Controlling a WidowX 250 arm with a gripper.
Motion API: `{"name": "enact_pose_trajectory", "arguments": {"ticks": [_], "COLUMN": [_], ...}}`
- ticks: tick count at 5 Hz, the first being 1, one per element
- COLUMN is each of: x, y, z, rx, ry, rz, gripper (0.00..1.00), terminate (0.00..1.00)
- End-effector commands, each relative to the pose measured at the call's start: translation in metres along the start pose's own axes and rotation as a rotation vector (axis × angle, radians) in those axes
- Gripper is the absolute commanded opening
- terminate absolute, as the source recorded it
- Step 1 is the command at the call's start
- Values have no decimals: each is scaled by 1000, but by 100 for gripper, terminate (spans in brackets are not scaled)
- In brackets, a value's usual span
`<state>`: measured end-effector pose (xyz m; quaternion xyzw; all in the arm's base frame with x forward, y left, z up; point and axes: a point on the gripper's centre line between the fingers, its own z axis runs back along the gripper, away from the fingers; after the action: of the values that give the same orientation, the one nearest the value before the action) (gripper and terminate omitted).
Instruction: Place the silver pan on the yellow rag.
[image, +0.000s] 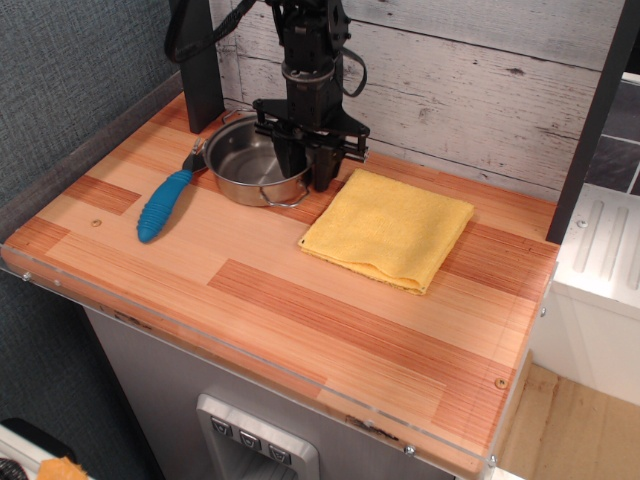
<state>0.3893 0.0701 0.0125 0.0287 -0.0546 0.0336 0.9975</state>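
The silver pan (245, 165) is at the back left of the wooden table, its left side over the tines of a fork. My gripper (306, 172) comes straight down from above and is shut on the pan's right rim, with one finger inside the pan and one outside. The pan looks slightly raised or tilted. The yellow rag (390, 228) lies flat to the right of the pan, just beside the gripper, with nothing on it.
A fork with a blue handle (162, 206) lies left of the pan. A black post (200, 60) stands at the back left against the white plank wall (480, 80). A clear rim (250, 355) runs along the table's front edge.
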Motion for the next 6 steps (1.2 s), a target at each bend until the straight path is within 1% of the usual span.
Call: {"name": "enact_pose_trajectory", "arguments": {"ticks": [1, 2, 3, 4, 5, 6], "x": [4, 2, 0, -5, -12, -22], "y": [7, 6, 3, -11, -26, -48], "z": [31, 43, 52, 61, 64, 63], "rx": [23, 38, 85, 94, 70, 50], "ry": [-83, -110, -87, -102, -121, -123], "rz": [-4, -9, -6, -38, -66, -97], "gripper": [0, 0, 0, 0, 0, 0], "terminate": [0, 0, 0, 0, 0, 0]}}
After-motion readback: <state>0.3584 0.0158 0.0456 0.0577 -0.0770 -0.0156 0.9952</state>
